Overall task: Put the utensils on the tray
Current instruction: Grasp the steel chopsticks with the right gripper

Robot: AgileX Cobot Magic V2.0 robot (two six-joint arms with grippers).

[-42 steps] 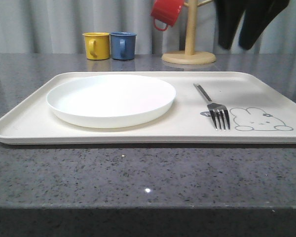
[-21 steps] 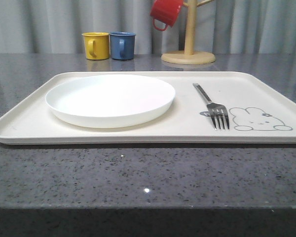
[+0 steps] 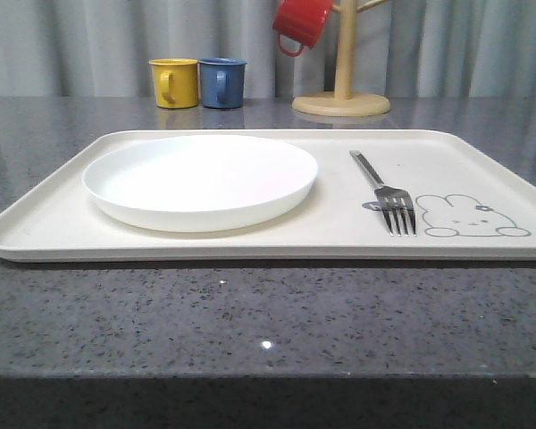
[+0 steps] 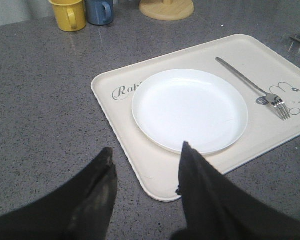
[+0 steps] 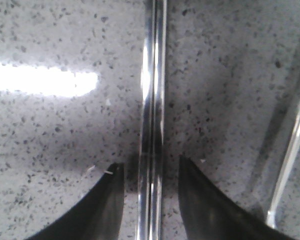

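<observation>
The cream tray [image 3: 250, 253] lies across the grey counter. A silver fork [image 3: 386, 193] rests on its right part beside the rabbit drawing, also seen in the left wrist view as the fork [image 4: 250, 85] on the tray [image 4: 121, 112]. My right gripper [image 5: 151, 167] is open and low over the counter. Its fingers stand either side of a pair of chopsticks [image 5: 153, 90] without touching them. Another slim shiny utensil handle [image 5: 292, 145] lies beside them. My left gripper [image 4: 146, 156] is open and empty above the tray's near corner.
A round white plate [image 3: 201, 179] takes up the tray's left half. At the back stand a yellow mug [image 3: 176, 82], a blue mug [image 3: 222, 82] and a wooden mug stand [image 3: 343, 89] with a red mug [image 3: 301, 22] hanging on it.
One second ago a dark gripper hung at the top right of the front view; it has since left that view. Tray, plate and fork have not moved.
</observation>
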